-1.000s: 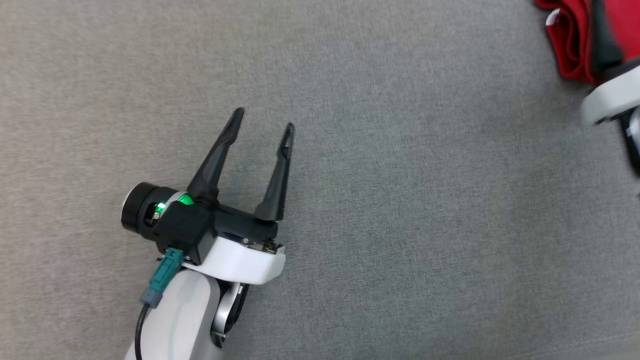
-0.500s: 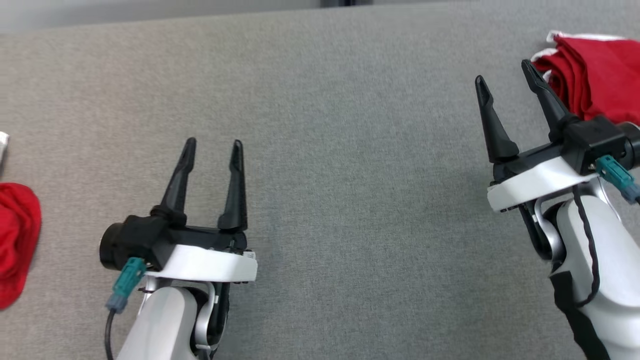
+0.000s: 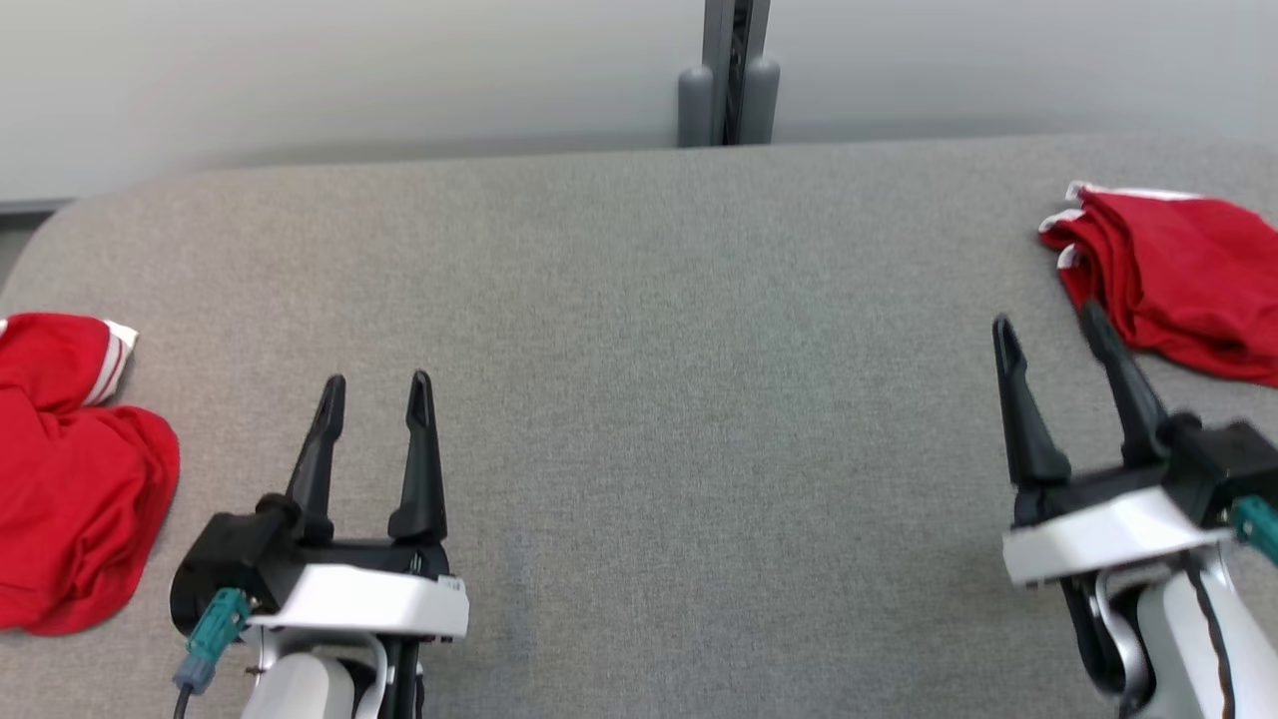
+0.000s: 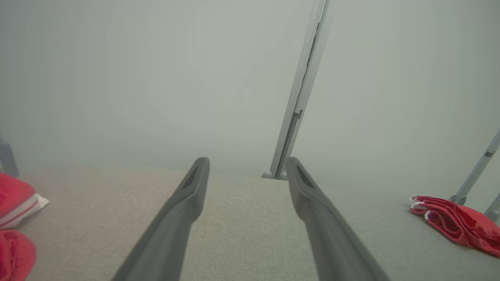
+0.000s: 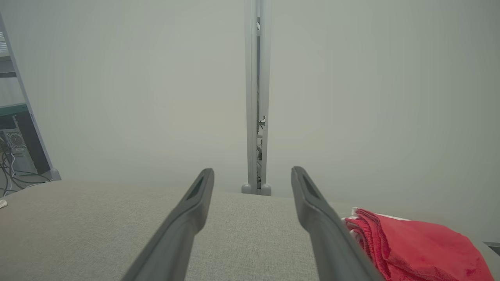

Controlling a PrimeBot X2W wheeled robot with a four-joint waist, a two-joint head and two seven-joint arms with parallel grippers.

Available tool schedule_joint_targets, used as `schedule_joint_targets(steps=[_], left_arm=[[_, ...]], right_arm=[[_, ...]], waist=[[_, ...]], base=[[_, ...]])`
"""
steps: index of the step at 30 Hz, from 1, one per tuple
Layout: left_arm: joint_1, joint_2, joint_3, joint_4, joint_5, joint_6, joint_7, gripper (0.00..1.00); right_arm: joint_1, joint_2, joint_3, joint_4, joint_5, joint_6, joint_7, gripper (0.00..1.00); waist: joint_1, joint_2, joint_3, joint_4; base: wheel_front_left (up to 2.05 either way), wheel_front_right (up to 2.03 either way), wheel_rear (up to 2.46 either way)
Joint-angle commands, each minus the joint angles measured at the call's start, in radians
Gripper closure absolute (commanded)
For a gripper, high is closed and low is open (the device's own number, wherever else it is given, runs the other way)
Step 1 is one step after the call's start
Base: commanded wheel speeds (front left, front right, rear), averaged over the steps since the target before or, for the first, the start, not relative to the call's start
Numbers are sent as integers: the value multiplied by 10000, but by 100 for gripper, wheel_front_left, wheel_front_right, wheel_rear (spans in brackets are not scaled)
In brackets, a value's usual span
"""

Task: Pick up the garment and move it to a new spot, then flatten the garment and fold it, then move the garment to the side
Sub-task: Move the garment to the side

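Broadly, the grey padded table (image 3: 639,399) took up most of the head view, and a pale wall (image 3: 300,80) ran across the top of the frame. At the left edge lay a crumpled red garment (image 3: 70,479) with white stripes on one cuff. A folded red garment (image 3: 1178,280) lay flat on the table at the upper right.

The left gripper (image 3: 377,382) stood at the lower left with its jaws wide apart and nothing between them. The crumpled garment was near it, to the left of its fingers, and did not touch them. The right gripper (image 3: 1046,320) stood at the lower right, also spread open and empty. The tip of its right finger was just beside the lower left edge of the folded garment; whether it touched the cloth I cannot tell. In the right wrist view this garment lay just to the right of the fingers, outside the jaws. A thin grey post (image 3: 734,70) stood behind the table at the top centre.

Compared with half a second before, the camera had tilted up, so the wall and the post had come into the frame. Both jaws were as wide as before.
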Motion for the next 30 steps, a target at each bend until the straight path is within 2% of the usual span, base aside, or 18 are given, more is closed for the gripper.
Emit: schedule_joint_targets(steps=[1,12,30], left_arm=[[163,26,61,34,-26,-126,-37,0],[1396,29,593,487,436,-671,-37,0],[1877,30,497,840,659,-606,-37,0]], right_arm=[[292,-23,-70,-71,46,-1,-11,0],[1926,260,132,-178,-35,-1,-11,0],[2617,371,72,-189,-195,-1,-11,0]], waist=[[0,0,-367,50],[0,0,-1374,-82],[0,0,-1770,44]], base=[[0,0,0],[0,0,0],[0,0,0]])
